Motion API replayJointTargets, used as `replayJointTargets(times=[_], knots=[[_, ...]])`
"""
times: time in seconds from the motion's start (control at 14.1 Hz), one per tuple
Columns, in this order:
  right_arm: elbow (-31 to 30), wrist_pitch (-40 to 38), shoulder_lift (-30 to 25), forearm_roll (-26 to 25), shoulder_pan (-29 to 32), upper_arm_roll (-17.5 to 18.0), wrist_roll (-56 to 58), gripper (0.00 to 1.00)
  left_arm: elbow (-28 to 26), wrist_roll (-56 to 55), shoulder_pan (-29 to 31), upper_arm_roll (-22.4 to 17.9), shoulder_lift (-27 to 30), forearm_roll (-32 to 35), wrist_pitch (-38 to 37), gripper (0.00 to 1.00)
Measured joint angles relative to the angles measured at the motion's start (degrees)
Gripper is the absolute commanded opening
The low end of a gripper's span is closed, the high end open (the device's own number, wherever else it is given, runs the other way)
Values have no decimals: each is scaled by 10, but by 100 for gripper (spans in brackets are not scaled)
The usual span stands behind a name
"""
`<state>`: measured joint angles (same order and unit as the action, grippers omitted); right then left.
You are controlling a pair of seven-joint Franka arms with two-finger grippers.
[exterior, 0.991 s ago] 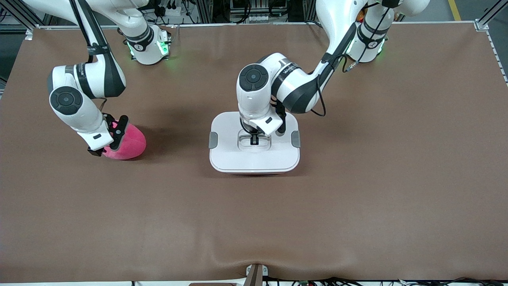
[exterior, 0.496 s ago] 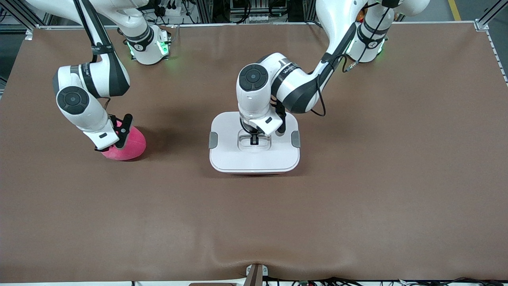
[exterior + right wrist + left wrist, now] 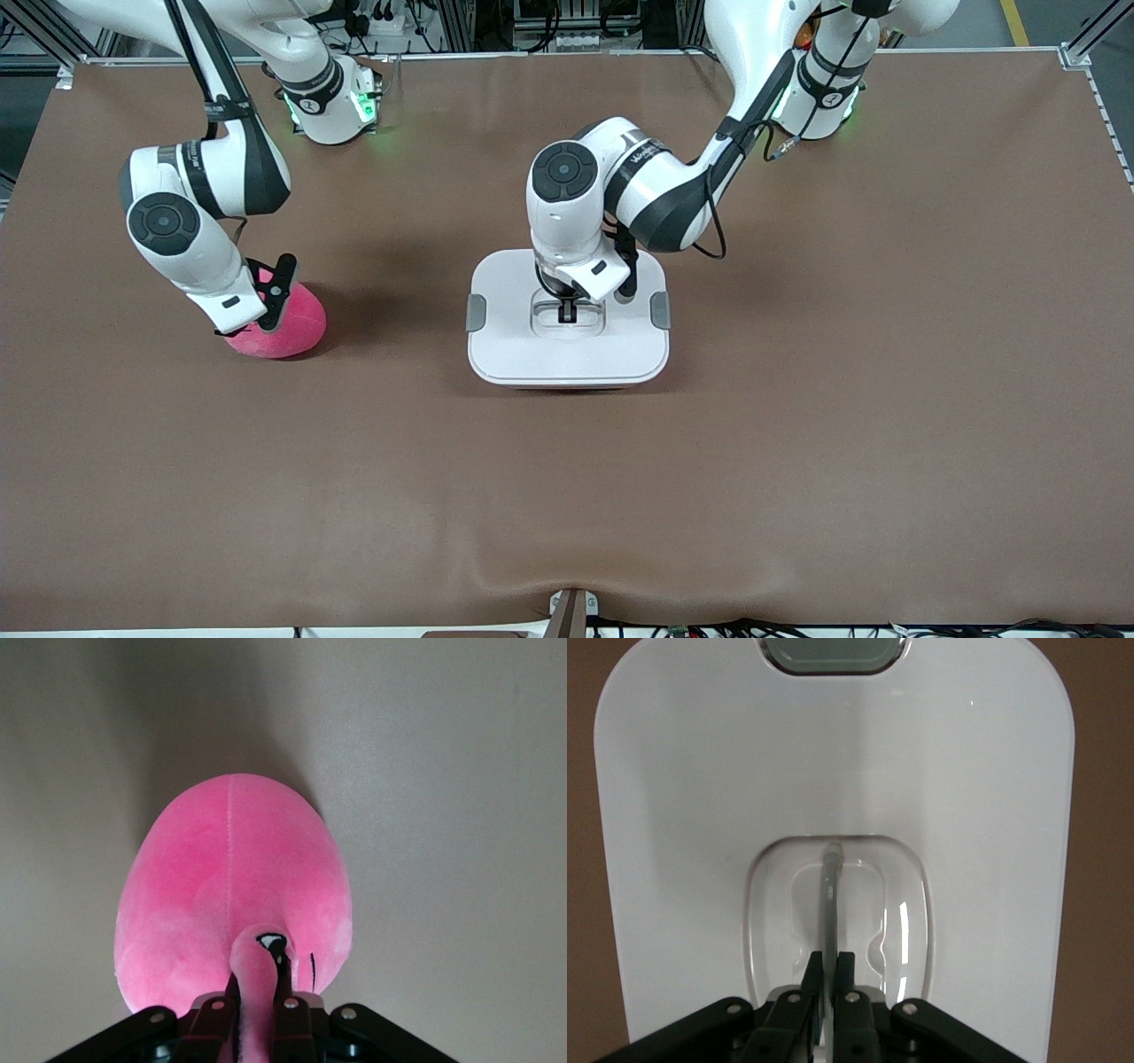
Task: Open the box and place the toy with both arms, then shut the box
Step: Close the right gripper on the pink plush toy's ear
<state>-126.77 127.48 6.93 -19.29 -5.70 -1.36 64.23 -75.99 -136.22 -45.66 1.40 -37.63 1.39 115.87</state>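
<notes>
Closed white-lidded box (image 3: pixel 568 317) mid-tabletop (image 3: pixel 797 399), left gripper (image 3: pixel 567 310) pinched on its thin recessed handle (image 3: pixel 829 904). Pink toy (image 3: pixel 282 324) toward the right arm's end, right gripper (image 3: pixel 262 306) clamped on a nub (image 3: pixel 255 970). Probably light: rigid, slick lid best lifted by handle; squashy plush.

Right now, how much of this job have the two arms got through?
Early days. Done: both grasps. The left gripper is shut on the clear handle of the box, whose white lid is still on. The right gripper pinches a nub of the pink plush toy, which rests on the table. Left: lifting the lid, putting the toy in, closing.
</notes>
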Motion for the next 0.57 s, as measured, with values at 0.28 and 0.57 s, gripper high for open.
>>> replayJointTargets(times=[0.28,0.57], knots=[[0,0,0,0,0,0,3,0,1,0,0,0,0,1,0,0],[4,3,-8,0,1,-1,13,0,3,0,0,0,0,1,0,0]])
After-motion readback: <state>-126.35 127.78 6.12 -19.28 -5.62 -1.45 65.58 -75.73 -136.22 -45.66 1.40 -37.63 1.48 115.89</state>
